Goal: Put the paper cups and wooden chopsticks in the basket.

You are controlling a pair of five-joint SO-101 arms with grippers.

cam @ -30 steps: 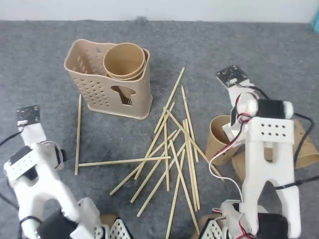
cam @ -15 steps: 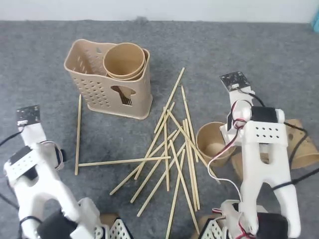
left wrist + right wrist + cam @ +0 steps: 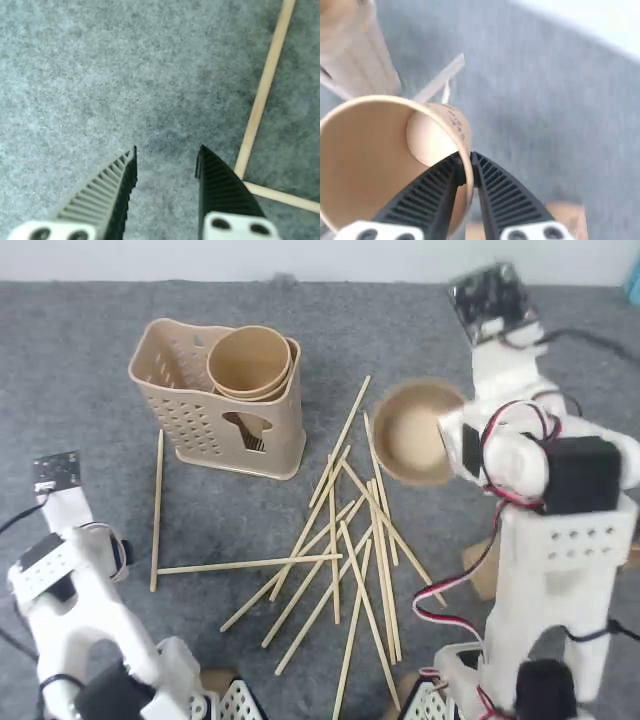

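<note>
Paper cup (image 3: 410, 433) is clamped by its rim in the right end effector (image 3: 465, 167), one finger inside the wall and the other outside, closed tight on it. From the high view I see the cup tipped so that I look into its open mouth, and it sits to the right of the basket (image 3: 200, 425), over the far end of the scattered wooden chopsticks (image 3: 350, 550). The basket stands upright on the grey bench (image 3: 90, 350), and stacked cups (image 3: 250, 360) are already nested in its right side. The chopsticks lie in a loose crossed heap on the bench between the two arms, none of them in the basket as far as I can tell. One single chopstick (image 3: 157, 505) lies just in front of the basket's left end. The left end effector (image 3: 165, 155) hangs low over the bench with its fingers apart and nothing between them; a chopstick (image 3: 265, 85) runs just beside one finger.
</note>
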